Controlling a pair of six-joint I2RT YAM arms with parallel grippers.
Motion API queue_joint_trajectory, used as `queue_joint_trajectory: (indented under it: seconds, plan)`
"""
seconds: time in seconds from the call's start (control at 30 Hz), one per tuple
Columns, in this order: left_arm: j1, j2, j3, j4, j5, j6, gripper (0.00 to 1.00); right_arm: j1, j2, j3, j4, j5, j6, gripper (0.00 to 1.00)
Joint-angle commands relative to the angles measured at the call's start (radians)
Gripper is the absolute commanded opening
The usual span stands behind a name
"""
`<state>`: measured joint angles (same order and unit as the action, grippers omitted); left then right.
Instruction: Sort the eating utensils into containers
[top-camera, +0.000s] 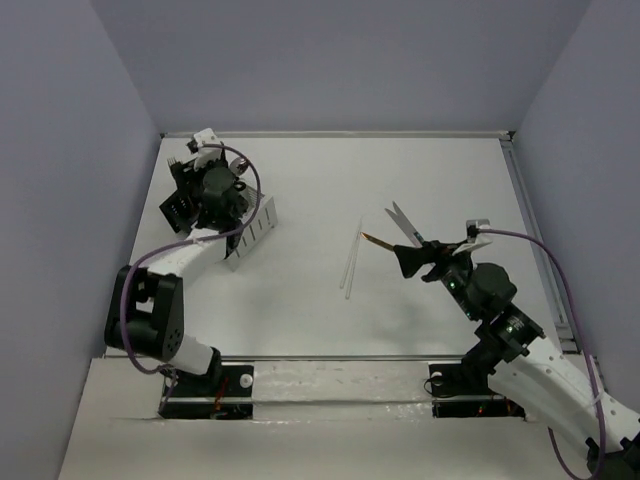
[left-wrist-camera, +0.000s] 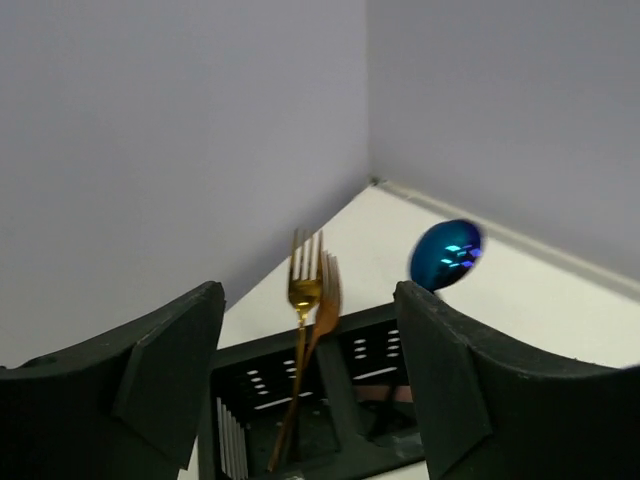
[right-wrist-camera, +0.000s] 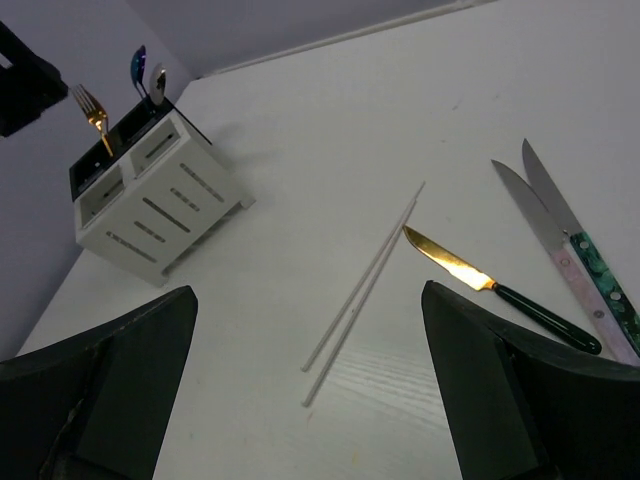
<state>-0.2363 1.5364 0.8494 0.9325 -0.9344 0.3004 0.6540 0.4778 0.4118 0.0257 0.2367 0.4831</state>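
We are finding no text, label, brand, number or sign that can be read in any view. The white caddy is showing only plain slots on its walls. The black caddy is showing the same. The green-handled knife is carrying a marbled pattern without letters.
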Motion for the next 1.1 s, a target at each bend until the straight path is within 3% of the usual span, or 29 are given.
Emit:
queue_joint_trajectory:
  seconds: [0.0,0.2,0.3,0.5,0.77,0.97,1.07]
  plan:
    - [-0.118,-0.270,0.106,-0.185,0.072,-0.187,0.72,-0.002,0.059,0.070,-0.004,0.000,-0.005,1.00]
    - [-0.205,-0.498,0.172,-0.512,0.225,-0.472,0.86,-0.002,0.143,0.125,-0.092,0.025,0.005,1.00]
    - [-0.205,-0.616,0.162,-0.694,0.379,-0.568,0.91,-0.002,0.205,0.162,-0.136,0.055,0.002,1.00]
    - [-0.205,-0.846,0.054,-0.906,0.551,-0.597,0.99,-0.002,0.321,0.199,-0.193,0.113,-0.018,0.99]
    - [-0.205,-1.030,-0.068,-0.969,0.689,-0.598,0.99,-0.060,0.470,0.304,-0.354,0.185,-0.029,0.89]
    - [-0.205,-1.078,-0.108,-0.942,0.750,-0.577,0.99,-0.106,0.593,0.416,-0.473,0.092,-0.051,0.86]
    - [-0.205,-1.114,-0.121,-0.939,0.789,-0.586,0.99,-0.106,0.637,0.441,-0.484,-0.032,-0.023,0.82]
